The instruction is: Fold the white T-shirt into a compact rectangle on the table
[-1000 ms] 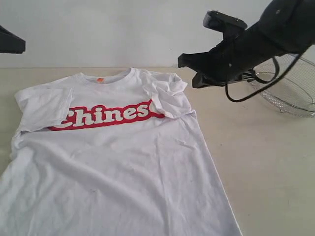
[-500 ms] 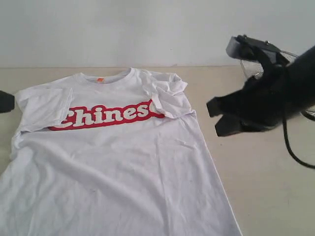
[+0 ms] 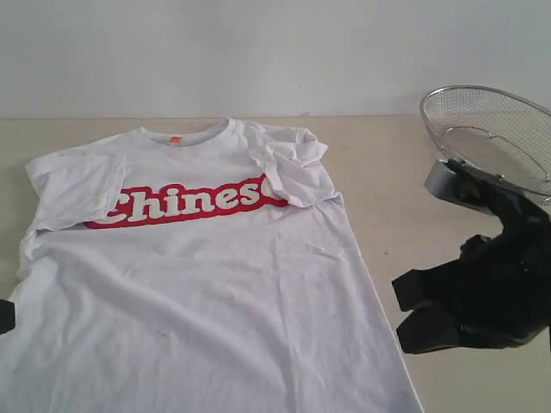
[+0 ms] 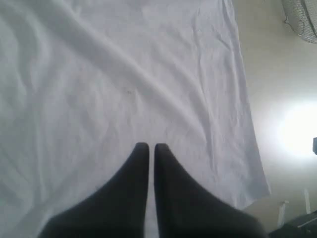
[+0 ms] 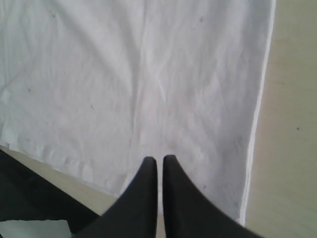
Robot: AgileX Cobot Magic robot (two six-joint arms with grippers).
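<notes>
Both arms have come down in the last second. The right pincer [image 5: 159, 159] has moved away from the folded right sleeve and now hangs low beside the shirt's right edge, and the left pincer [image 4: 151, 145] is over the lower cloth. Each has its jaws drawn together on nothing. The white T-shirt [image 3: 207, 284] lies flat on the tabletop [image 3: 405, 198], sleeves turned inward. I think the arms sit low to reach the hem.
</notes>
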